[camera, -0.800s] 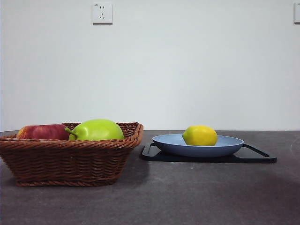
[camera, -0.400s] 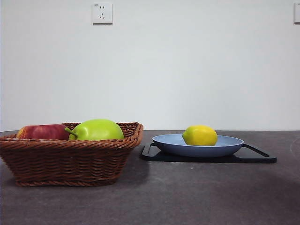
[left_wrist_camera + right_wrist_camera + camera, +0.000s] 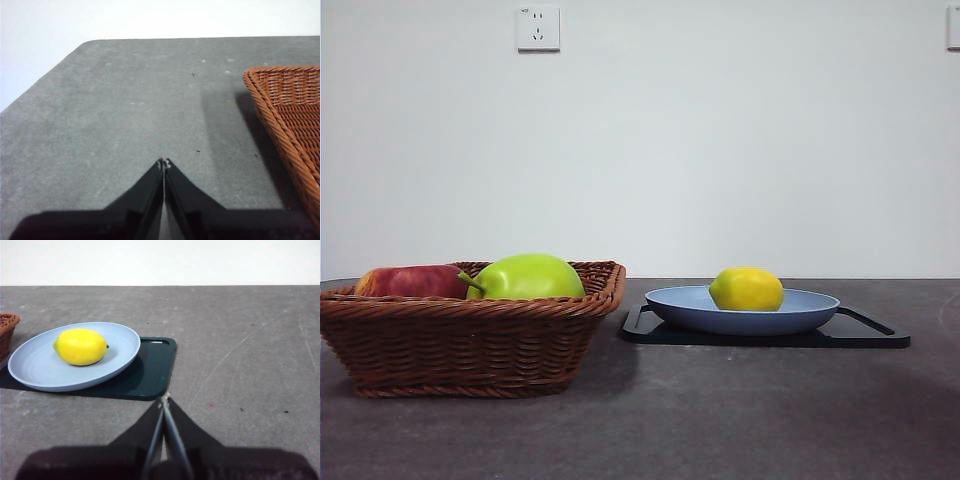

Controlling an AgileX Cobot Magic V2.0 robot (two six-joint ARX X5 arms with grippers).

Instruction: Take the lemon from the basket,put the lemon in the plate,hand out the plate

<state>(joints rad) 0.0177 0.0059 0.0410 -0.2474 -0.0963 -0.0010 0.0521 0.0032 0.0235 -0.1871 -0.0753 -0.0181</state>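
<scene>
Basket [image 3: 470, 340] woven wicker, rough, brown. Plate [image 3: 35, 372] matt light blue, smooth. Lemon [image 3: 80, 346] slightly glossy skin. Tray [image 3: 150, 375] dark, smooth. Worktop [image 3: 125, 100] grey, matt, speckled.

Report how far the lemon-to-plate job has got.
Done: the small yellow lemon lies in the round light-blue plate, out of the brown wicker basket. In hand: nothing; left gripper and right gripper are shut and away from everything. Left: handing out the plate.

A low front camera looked level across the table at the basket [image 3: 470, 330] and plate [image 3: 742, 310]. The left wrist camera faced forward beside the basket's corner; the right wrist camera looked over the plate.
</scene>
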